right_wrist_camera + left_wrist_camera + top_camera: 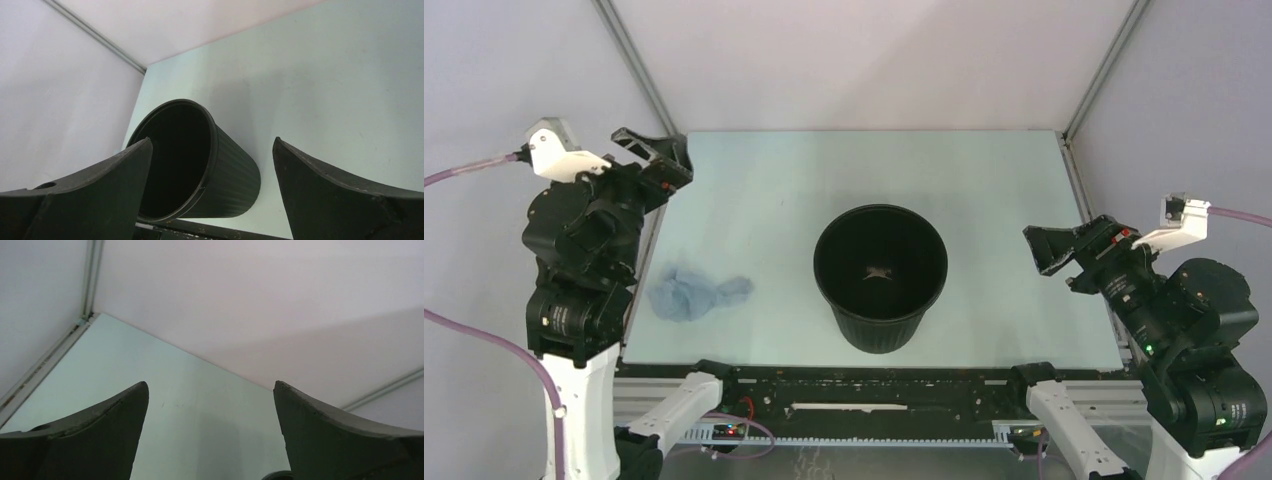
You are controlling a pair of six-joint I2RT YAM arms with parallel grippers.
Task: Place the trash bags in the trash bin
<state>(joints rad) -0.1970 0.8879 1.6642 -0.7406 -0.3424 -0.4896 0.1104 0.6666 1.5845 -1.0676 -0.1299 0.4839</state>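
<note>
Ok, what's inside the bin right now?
The trash bin holds only a small pale mark on its floor; its near inner wall is hidden. The bag lies outside.

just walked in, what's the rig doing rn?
Nothing is being handled at this moment. The crumpled pale blue trash bag lies on the table near its left edge, close to the left arm and apart from the bin. The black trash bin stands upright mid-table with no bag in it. The left gripper and right gripper are both open, raised at the table's sides, holding nothing.
</note>
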